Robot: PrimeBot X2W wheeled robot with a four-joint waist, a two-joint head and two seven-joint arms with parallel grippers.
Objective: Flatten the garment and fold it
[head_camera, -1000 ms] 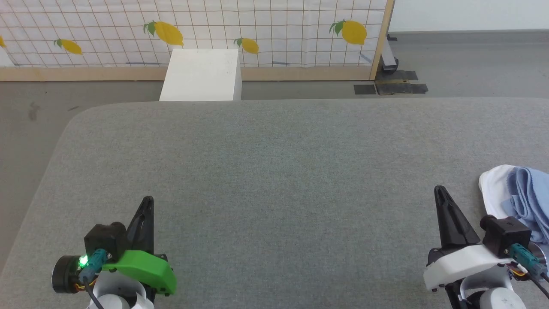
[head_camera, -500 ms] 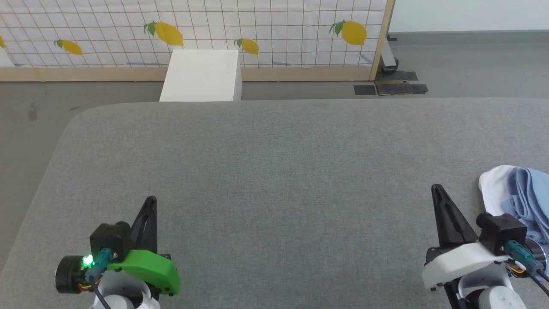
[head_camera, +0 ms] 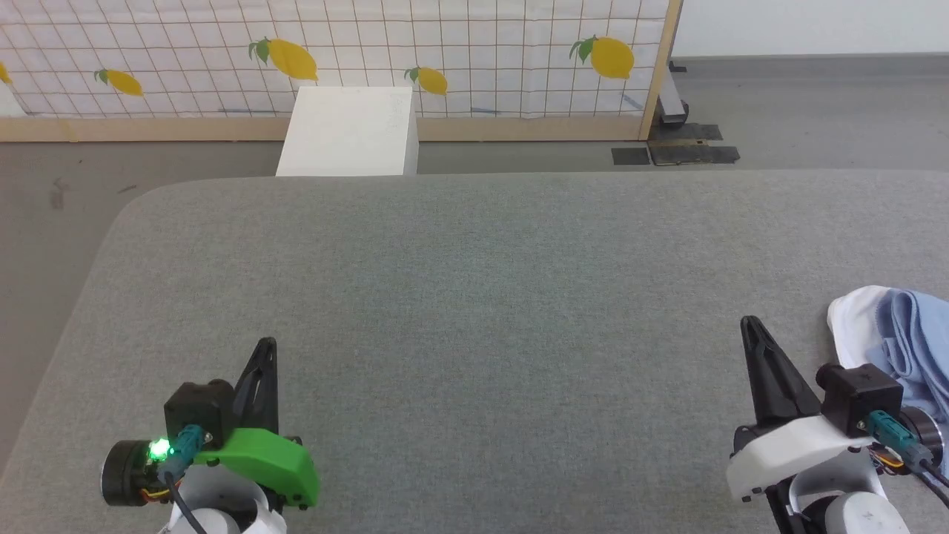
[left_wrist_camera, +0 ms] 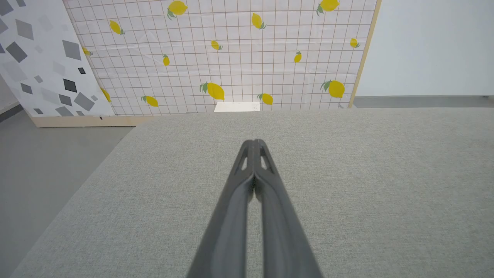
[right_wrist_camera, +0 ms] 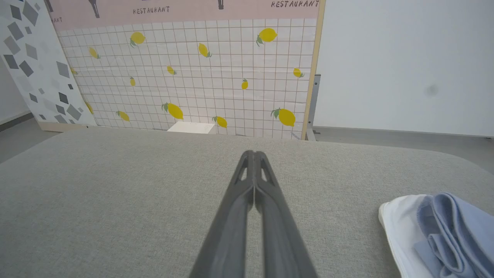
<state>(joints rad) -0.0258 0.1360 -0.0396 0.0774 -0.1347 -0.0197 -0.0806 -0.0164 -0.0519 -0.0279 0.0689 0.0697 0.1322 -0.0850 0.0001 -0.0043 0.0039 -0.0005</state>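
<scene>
Sky-blue shirt (head_camera: 908, 337) bunched lower right, untouched; left tool (head_camera: 267, 345), right tool (head_camera: 747, 323) pressed together, crept slightly inward; flattening not begun.

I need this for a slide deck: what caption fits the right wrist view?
Shut right pincer above the grey surface, with the crumpled blue garment lying apart at the lower right.

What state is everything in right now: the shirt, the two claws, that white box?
garment: crumpled heap on the grey pad, not flattened
left gripper: shut, empty
right gripper: shut, empty, garment to its right
white box: standing beyond the pad
</scene>
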